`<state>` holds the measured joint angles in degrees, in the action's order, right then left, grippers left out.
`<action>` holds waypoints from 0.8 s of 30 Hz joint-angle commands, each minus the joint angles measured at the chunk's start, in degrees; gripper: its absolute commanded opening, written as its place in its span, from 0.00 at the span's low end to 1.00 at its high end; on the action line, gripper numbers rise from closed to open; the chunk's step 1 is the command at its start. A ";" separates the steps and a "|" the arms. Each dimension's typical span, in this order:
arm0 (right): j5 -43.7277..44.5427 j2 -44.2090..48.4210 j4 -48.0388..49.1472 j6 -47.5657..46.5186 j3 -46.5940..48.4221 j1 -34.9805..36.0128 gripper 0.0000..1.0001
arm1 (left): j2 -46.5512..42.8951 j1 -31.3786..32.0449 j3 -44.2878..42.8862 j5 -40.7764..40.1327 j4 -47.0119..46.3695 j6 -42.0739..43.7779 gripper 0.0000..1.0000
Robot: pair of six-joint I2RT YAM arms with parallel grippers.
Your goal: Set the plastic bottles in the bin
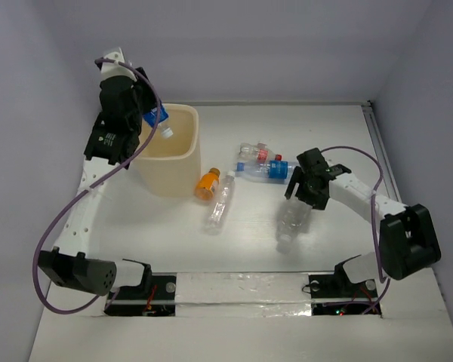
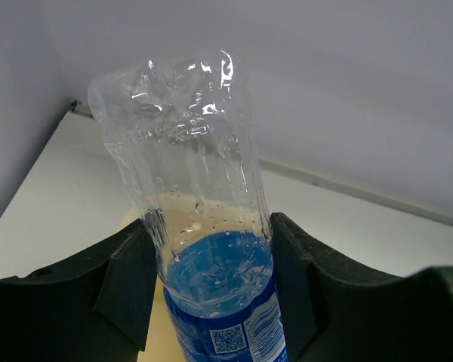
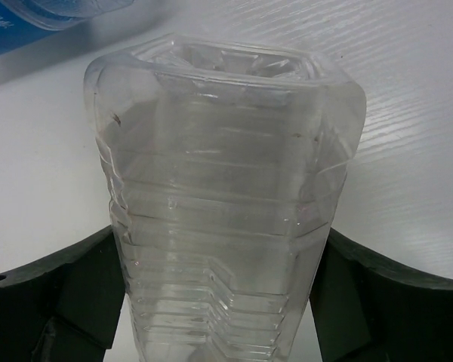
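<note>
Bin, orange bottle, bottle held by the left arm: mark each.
bin (image 1: 171, 167): top external view, near side wall.
orange bottle (image 1: 207, 185): top external view, mid-body.
blue-label bottle (image 2: 200, 226): left wrist view, clear body above the label.

White arms (image 1: 87, 202) — black joints (image 1: 410, 241), purple cables (image 1: 36, 264).

**Camera layout: one fixed overhead view, two wrist close-ups.**

The top external camera sits high above and behind the near edge of the table (image 1: 249, 253) and looks down over all of it, with the bin (image 1: 170, 154) left of centre. The left wrist camera, above the bin's left rim, looks at very close range past a blue-labelled bottle (image 2: 211, 249) toward the back wall (image 2: 347, 90). The right wrist camera, well right of the bin, faces the tabletop, close on a clear ribbed bottle (image 3: 226, 211). Both bottles also appear overhead.
</note>
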<state>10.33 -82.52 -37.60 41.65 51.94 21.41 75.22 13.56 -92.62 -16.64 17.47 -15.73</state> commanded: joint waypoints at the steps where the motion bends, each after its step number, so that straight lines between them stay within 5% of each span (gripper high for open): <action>1: 1.54 5.95 -2.47 -0.52 2.02 -0.23 0.70 | -2.44 -0.20 6.73 -2.69 -9.55 3.59 0.24; 7: -0.75 22.74 -5.98 1.59 4.90 -0.23 0.64 | -2.89 -0.20 14.30 -3.74 -16.42 4.47 0.28; 10: -1.71 27.15 -7.48 2.38 9.56 0.64 0.61 | -2.71 -0.20 15.27 -3.57 -17.04 4.56 0.46; 11: -1.54 27.06 -8.18 2.91 14.19 1.26 0.61 | -3.15 -0.20 15.28 -2.18 -16.77 4.13 0.67; 14: -1.63 23.65 -6.79 3.87 25.17 5.91 0.62 | -4.81 -0.20 14.22 0.89 -15.28 2.72 0.88; 20: 2.77 6.37 0.50 1.60 46.90 18.56 0.65 | -8.42 -0.20 6.76 7.31 -5.80 -1.41 0.89; 24: 4.87 -5.96 6.83 -2.53 63.08 23.84 0.66 | -14.90 -0.20 6.04 9.87 0.87 -4.65 0.77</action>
<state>12.34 -81.93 -38.96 42.61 107.59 42.02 66.67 13.43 -84.29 -10.24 13.74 -17.06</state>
